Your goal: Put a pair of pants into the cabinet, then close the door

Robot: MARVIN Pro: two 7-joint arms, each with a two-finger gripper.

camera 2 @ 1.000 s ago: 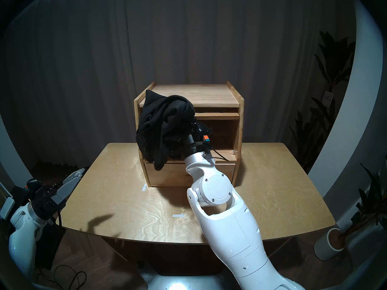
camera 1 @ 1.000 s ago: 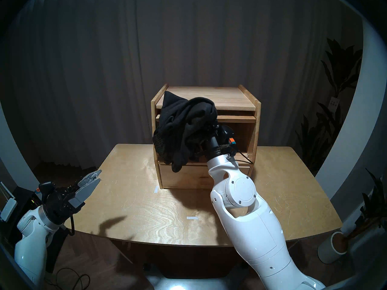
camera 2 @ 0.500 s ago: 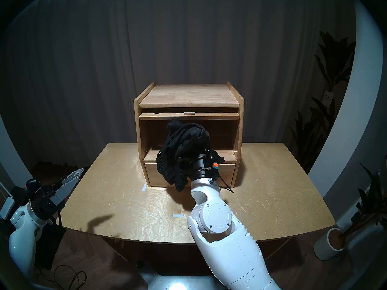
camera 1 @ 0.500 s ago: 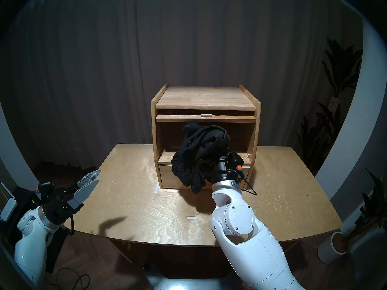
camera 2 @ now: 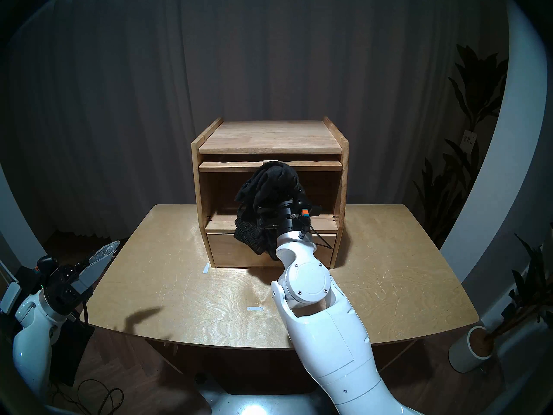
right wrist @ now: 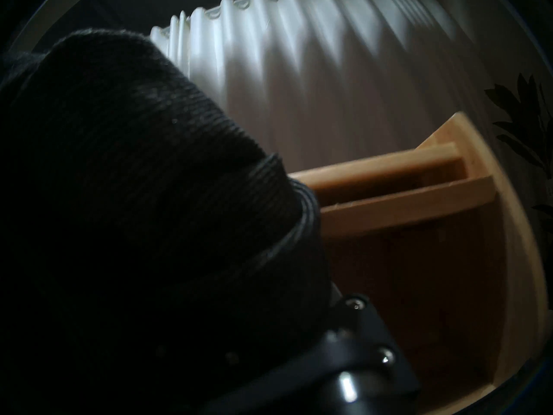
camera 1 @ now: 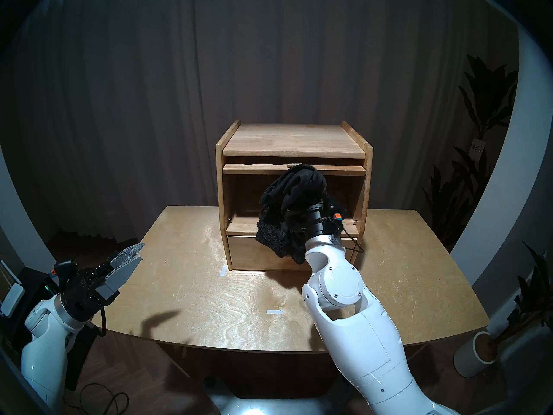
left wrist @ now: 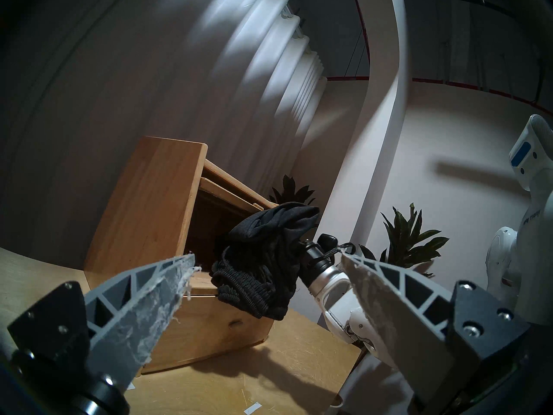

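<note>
The right hand (camera 1: 302,195) is clamped on the bunched pair of pants (camera 1: 288,207), which drapes over it just in front of the open upper compartment of the cabinet (camera 1: 294,139). The opening lies straight ahead, past the bundle, so I judge this arm far nearer than the left hand (camera 1: 131,257), spread wide and empty over the bench (camera 1: 191,285) edge.

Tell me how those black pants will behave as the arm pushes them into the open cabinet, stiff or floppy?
Likely floppy: the pants hang bunched over the right gripper, the ribbed waistband sagging below. Probably light, since the folds drape loosely. A trailing end may snag on the cabinet ledge above the drawer.
</note>
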